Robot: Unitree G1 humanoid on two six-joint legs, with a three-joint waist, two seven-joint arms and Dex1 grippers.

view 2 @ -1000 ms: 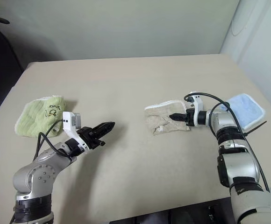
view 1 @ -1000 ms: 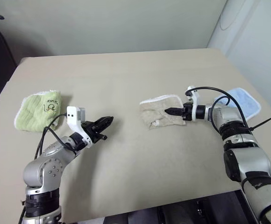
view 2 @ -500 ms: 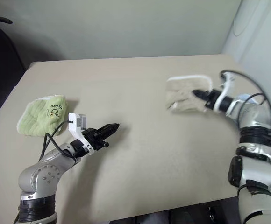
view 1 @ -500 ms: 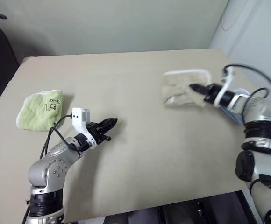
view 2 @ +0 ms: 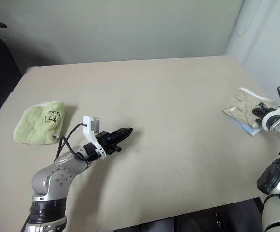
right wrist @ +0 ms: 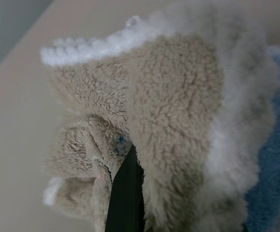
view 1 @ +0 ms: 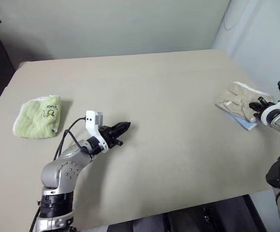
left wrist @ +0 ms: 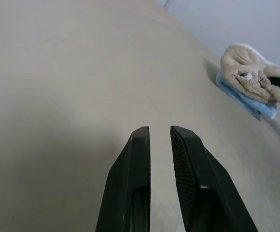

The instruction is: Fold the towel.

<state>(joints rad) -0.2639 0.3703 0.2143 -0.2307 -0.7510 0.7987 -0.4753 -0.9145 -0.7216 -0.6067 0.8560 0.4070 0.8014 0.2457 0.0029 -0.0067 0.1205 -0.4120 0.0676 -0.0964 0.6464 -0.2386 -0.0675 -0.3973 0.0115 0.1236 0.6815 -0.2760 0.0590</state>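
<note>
The beige towel [view 1: 239, 100] lies bunched and folded at the table's far right, resting partly on a light blue towel [view 1: 246, 124]. My right gripper [view 1: 257, 107] is at its near-right side, shut on the towel. In the right wrist view a black finger [right wrist: 125, 193] is buried in the towel's [right wrist: 178, 121] folds, beside its white edging. My left gripper [view 1: 125, 128] hovers low over the bare table left of centre, pointing right. Its fingers stand almost together with nothing between them [left wrist: 159, 129], far from the towel [left wrist: 248, 77].
A light green towel [view 1: 37, 116] with dark print lies folded at the table's left side. The tan table [view 1: 169, 96] ends close behind the beige towel on the right, where a pale wall [view 1: 265, 43] stands.
My right gripper carried the beige towel from the table's middle to the far right, where it now lies on the blue towel. The left gripper has hardly moved.
</note>
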